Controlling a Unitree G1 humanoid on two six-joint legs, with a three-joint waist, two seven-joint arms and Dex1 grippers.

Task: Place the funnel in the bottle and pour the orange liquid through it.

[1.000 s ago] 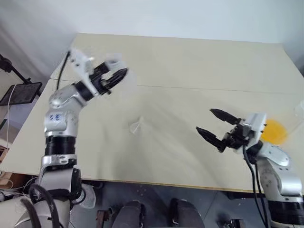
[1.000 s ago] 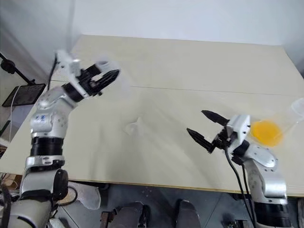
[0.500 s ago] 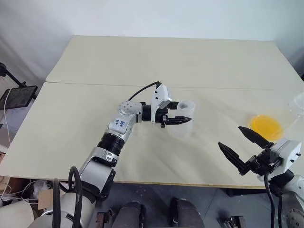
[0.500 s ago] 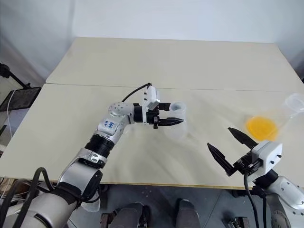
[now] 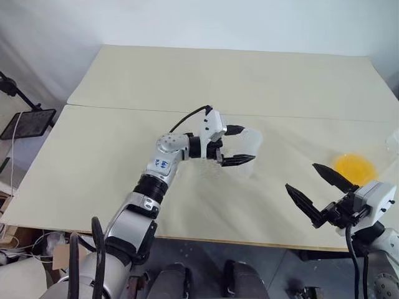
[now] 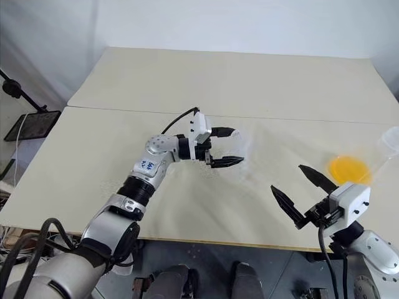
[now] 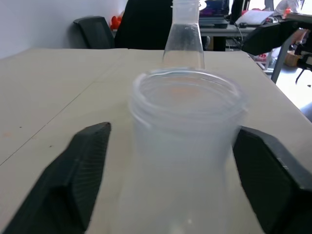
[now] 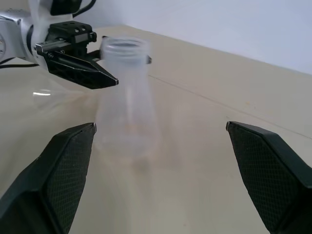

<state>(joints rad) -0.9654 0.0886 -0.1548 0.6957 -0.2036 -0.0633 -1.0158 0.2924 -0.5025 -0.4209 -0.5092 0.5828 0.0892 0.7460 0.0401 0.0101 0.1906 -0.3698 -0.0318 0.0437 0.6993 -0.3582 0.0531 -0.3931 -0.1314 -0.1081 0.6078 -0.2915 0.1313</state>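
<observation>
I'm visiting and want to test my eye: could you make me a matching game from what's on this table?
Things:
1. bottle
2. orange liquid
3. left tool
4. right tool

States:
A. open, with nothing between its fingers
B. upright, frosted and see-through
C. open, fingers either side of the bottle
D. vivid pool near the table's right edge

Pairs: 1-B, 2-D, 3-C, 4-A

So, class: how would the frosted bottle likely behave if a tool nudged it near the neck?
The bottle looks empty and thin-walled, so probably light. Its base is wider than its neck, so it would likely slide before tipping. Smooth plastic may be slippery.
</observation>
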